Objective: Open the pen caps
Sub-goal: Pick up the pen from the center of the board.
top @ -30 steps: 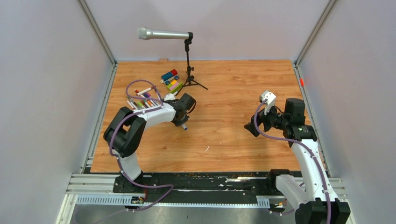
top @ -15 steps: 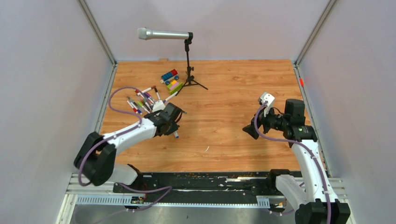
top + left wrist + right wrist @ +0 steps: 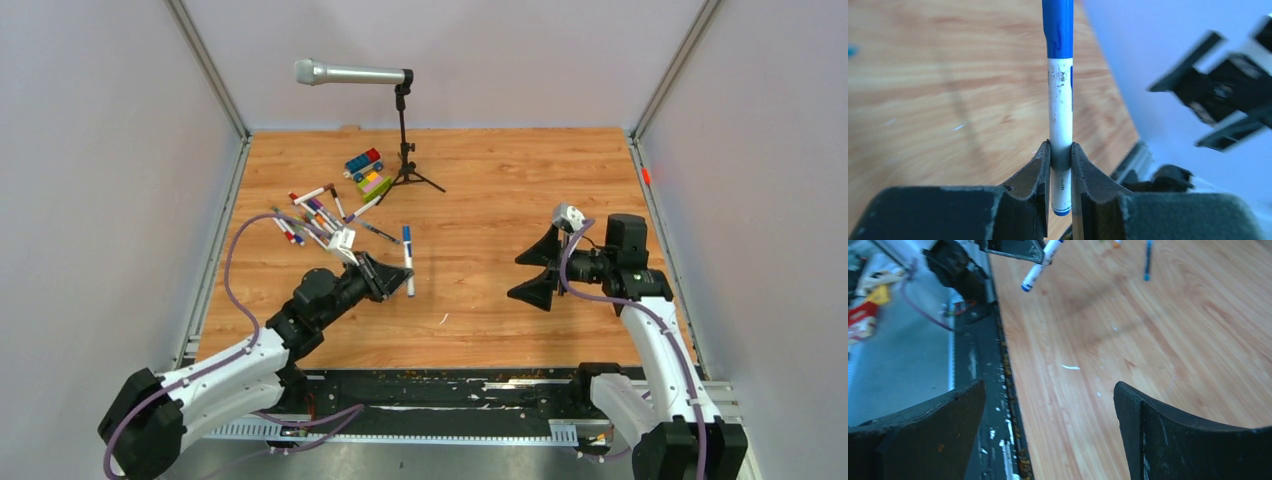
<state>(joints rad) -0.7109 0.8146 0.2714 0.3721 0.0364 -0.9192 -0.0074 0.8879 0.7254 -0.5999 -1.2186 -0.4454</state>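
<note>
In the top view the left arm lies low across the lower left of the frame, reaching up and to the right over the wooden tabletop point(image 3: 500, 190). Its left claw point(image 3: 385, 281) is clenched on a pen point(image 3: 408, 262). The left wrist view shows the two black fingers point(image 3: 1035, 172) pinching the white barrel point(image 3: 1061, 105) close to its blue-ringed tail end, and the blue cap point(image 3: 1058, 25) is seated on the far end, pointing away from the claw. The pen sits left of the frame's centre.

To the right at mid-height, the right claw point(image 3: 535, 270) is released, its jaws spread wide and facing left toward the pen, well apart from it. In the right wrist view its dark fingers point(image 3: 1178, 435) frame bare wood, and the held pen point(image 3: 1040, 265) shows at the top edge.

Farther back, up and left of the left claw, the other pens point(image 3: 310, 215) lie on the tabletop in a loose fan, coloured caps point(image 3: 293, 196) on their ends. One dark pen point(image 3: 381, 233) lies apart, to their right. Beyond them sit the toy blocks point(image 3: 365, 172), and just to the right of those a black stand point(image 3: 404, 150) carries a silver microphone point(image 3: 345, 73).
</note>
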